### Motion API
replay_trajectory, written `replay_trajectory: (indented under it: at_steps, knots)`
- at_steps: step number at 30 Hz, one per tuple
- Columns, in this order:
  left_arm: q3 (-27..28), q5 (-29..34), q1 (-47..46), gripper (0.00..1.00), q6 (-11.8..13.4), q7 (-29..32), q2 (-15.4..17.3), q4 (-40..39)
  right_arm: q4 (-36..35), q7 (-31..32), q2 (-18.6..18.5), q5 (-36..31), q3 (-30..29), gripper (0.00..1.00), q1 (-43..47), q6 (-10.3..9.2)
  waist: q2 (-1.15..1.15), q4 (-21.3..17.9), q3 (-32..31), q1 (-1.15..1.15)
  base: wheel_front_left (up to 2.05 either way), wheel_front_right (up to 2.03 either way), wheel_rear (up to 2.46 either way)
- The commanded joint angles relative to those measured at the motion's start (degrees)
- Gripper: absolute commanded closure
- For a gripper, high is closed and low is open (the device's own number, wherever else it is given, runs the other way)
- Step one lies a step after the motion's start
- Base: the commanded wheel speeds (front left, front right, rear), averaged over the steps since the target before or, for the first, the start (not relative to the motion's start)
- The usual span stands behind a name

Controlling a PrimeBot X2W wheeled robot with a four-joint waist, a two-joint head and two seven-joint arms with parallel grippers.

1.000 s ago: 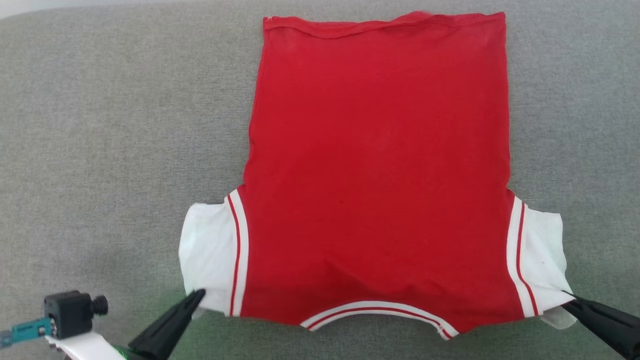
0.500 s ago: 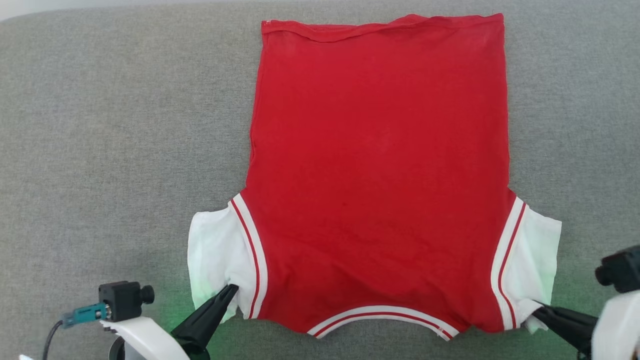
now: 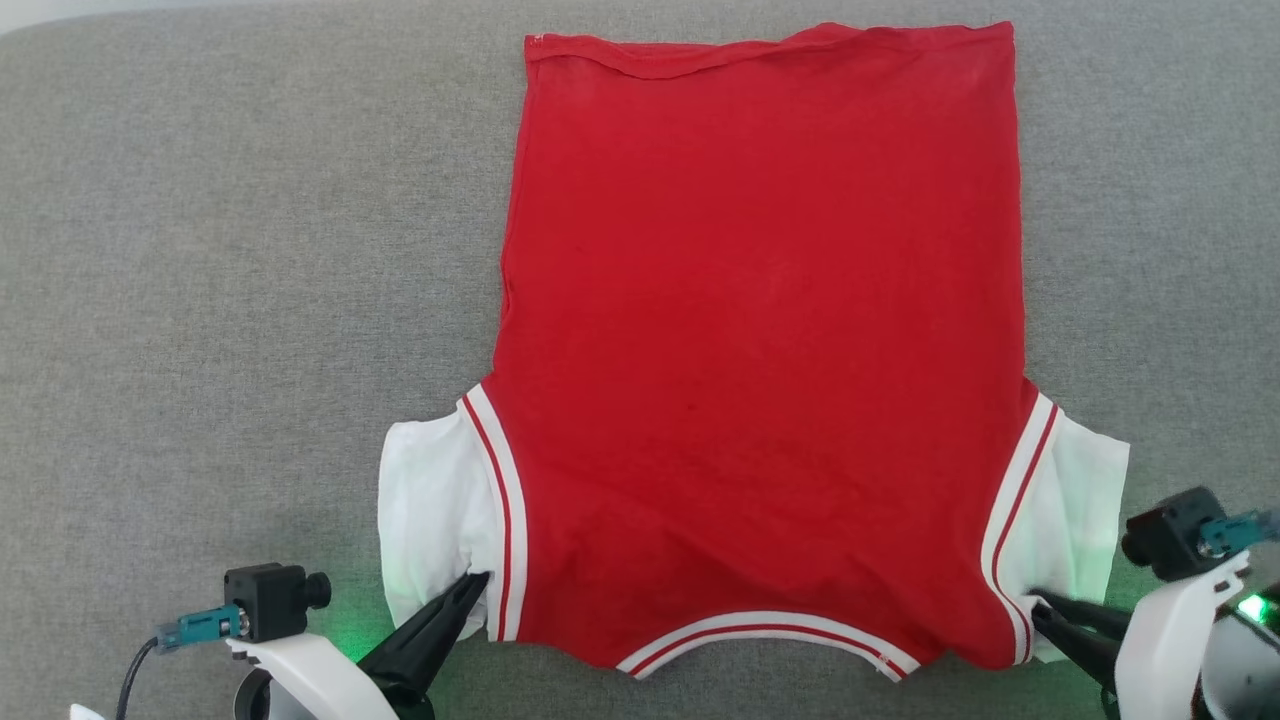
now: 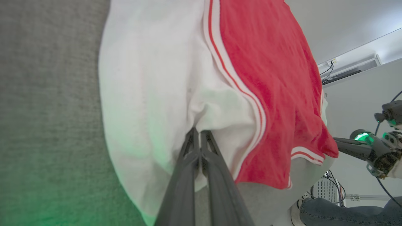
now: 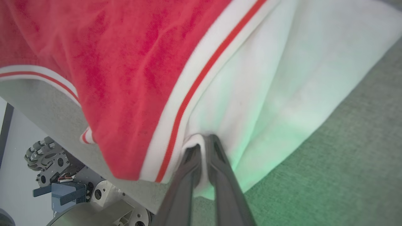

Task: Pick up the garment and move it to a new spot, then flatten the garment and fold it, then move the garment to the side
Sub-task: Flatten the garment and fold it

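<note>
support: grey woven-fabric surface (image 3: pixel 250 250), spanning the head view; its far left corner rounds off against a pale background. a green tint falls on it at the near side, beside each sleeve.
lying on it: one garment (image 3: pixel 760 350), red, spread flat. hem (image 3: pixel 760 50) at the far side; neckline trim (image 3: pixel 765 630), striped white-red-white, at the near side. white left sleeve (image 3: pixel 430 510) and right sleeve (image 3: pixel 1085 490) spread outward, each bunched at its near corner.
</note>
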Motion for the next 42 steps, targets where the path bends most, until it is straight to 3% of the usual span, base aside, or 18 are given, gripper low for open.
replay_trajectory:
  at_steps: [1,5,10,16,21,29,36,42]
  knots:
    - [-0.01,-0.11,-0.69,1.0,-0.09,-0.11,-0.48,0.51,-0.64,-0.01,-0.63,-0.29,-1.11,0.0,-0.61,-0.06,0.0,-0.04,-0.02,0.0,0.0,0.0,0.0]
    - [0.4,-0.06,-0.47,1.0,-0.21,-0.72,-0.16,-0.29,-4.1,0.87,-1.06,1.67,-4.59,0.0,-0.06,-0.04,0.0,-0.03,0.04,0.0,0.0,0.0,0.0]
    - [0.76,1.04,-0.34,1.0,-0.31,-1.43,-0.04,-2.43,-11.43,3.72,-3.72,2.33,-14.38,0.0,-0.57,-0.05,0.0,0.74,0.42,0.0,0.0,0.0,0.0]
    - [1.24,3.12,-1.68,1.0,0.09,-2.01,-0.85,-5.26,-11.77,7.33,-4.32,0.16,-21.71,0.0,-10.3,-0.05,0.0,2.81,2.49,0.0,0.0,0.0,0.0]
    - [0.74,4.68,-4.03,1.0,0.24,-1.6,-1.95,-6.97,-2.4,8.69,-2.19,-2.69,-20.36,0.0,-27.37,-0.05,0.0,5.66,6.03,0.0,0.0,0.0,0.0]
    - [0.1,7.1,-7.18,1.0,-0.02,-1.86,-4.33,-9.29,20.58,10.69,-0.79,-13.99,-11.67,0.0,-52.31,-0.05,0.0,11.31,11.74,0.0,0.0,0.0,0.0]
    - [-1.42,8.8,-8.93,1.0,-0.31,-1.67,-5.91,-10.39,38.63,14.96,0.03,-19.43,-8.23,0.0,-64.62,-0.05,0.0,15.54,14.46,0.0,0.0,0.0,0.0]
    - [-1.71,9.67,-8.87,1.0,-0.32,-2.0,-6.17,-10.74,47.49,19.95,2.06,-19.38,-5.41,0.0,-67.83,-0.03,0.0,16.56,15.66,0.0,0.0,0.0,0.0]
